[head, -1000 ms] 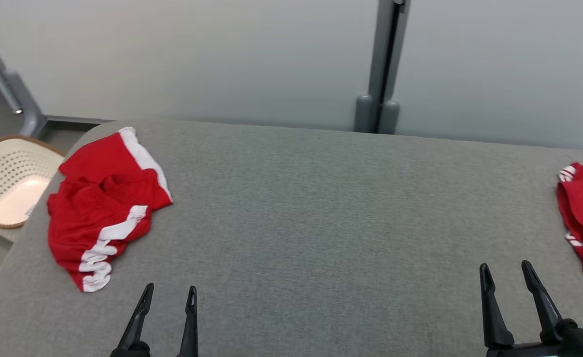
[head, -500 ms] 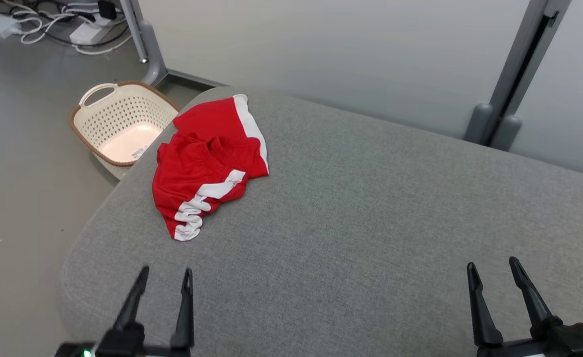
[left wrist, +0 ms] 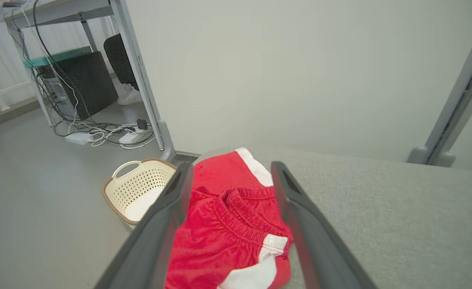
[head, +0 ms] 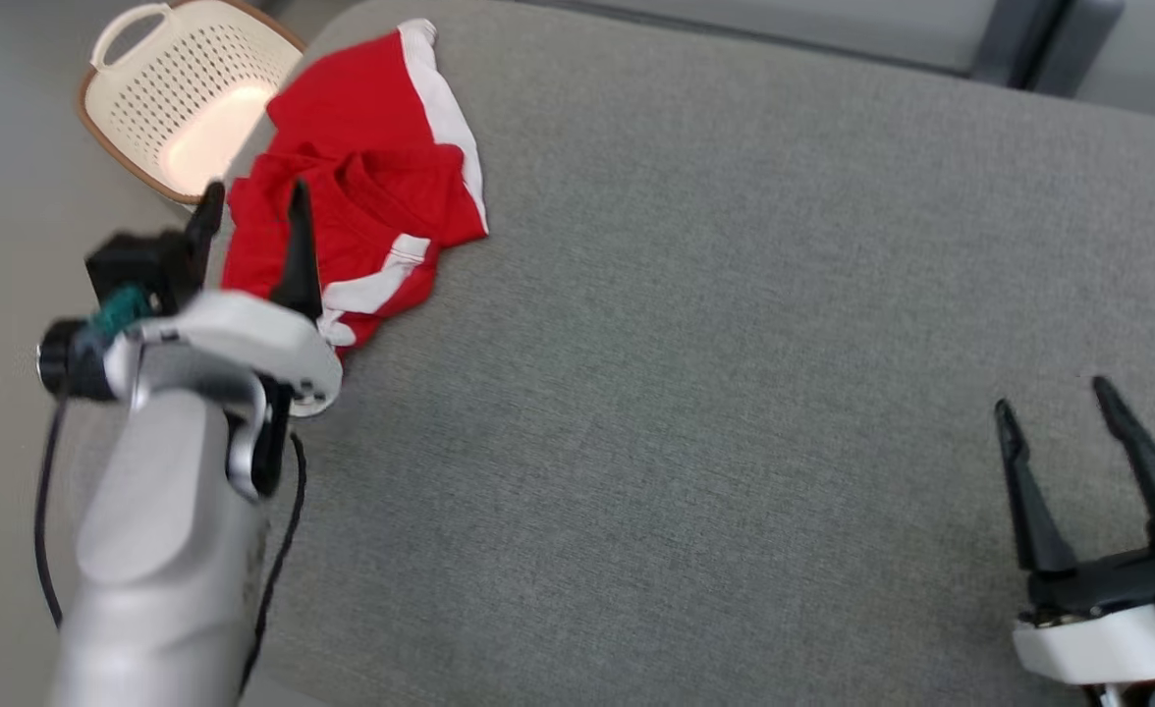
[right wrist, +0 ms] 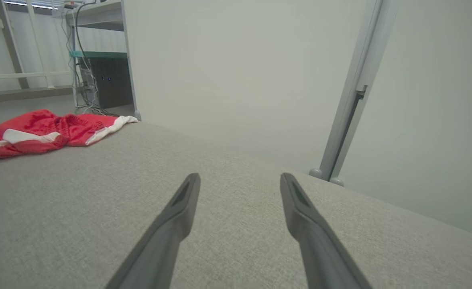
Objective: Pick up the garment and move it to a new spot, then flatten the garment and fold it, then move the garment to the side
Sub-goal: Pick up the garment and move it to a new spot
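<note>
Garment (head: 361,167), red with white stripes, lies crumpled at the far left corner of the grey surface (head: 686,344), one edge at the rim just above a cream basket (head: 145,79) on the floor (head: 8,196). The left gripper (head: 255,201) hangs at the garment's near left side, jaws spread wide and holding nothing; in the left wrist view the red cloth lies between the two fingers, and contact cannot be judged. The right gripper (head: 1051,398) sits over bare surface, well apart from the garment, jaws also wide and empty.
</note>
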You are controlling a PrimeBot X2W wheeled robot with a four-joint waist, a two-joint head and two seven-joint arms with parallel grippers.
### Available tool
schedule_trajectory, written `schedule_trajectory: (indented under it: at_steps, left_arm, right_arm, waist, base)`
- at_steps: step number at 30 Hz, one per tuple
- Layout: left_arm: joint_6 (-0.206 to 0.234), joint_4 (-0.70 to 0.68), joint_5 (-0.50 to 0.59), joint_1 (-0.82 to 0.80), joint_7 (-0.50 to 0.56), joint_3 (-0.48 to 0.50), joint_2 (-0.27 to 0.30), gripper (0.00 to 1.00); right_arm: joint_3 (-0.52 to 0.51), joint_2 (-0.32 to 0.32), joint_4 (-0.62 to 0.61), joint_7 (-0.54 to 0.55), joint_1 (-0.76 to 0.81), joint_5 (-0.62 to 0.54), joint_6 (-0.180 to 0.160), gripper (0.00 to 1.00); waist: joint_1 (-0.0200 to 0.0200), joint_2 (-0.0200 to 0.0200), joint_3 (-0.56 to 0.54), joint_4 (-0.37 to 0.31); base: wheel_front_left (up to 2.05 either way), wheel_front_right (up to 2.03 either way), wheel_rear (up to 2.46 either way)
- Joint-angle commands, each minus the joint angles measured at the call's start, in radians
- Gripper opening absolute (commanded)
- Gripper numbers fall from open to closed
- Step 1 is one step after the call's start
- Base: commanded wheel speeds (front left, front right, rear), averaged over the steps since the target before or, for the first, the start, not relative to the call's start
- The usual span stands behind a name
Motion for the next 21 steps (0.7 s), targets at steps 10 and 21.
schedule_trajectory:
  at_steps: [10, 21]
  left_arm:
    - [-0.040, 0.381, -0.032, -0.407, 0.203, 0.019, 0.129, 1.00]
    - [-0.096, 0.613, -0.079, -0.541, 0.302, -0.020, 0.194, 1.00]
  right_arm:
    - [-0.032, -0.047, -0.051, -0.001, -0.109, -0.027, -0.001, 1.00]
    - [-0.042, -0.038, -0.051, 0.002, -0.136, -0.028, -0.001, 1.00]
  waist:
    - [0.0000, 0.0000, 0.265, -0.176]
    - [0.0000, 0.0000, 0.345, -0.247]
  base:
    - [0.00, 0.00, 0.00]
    - [0.00, 0.00, 0.00]
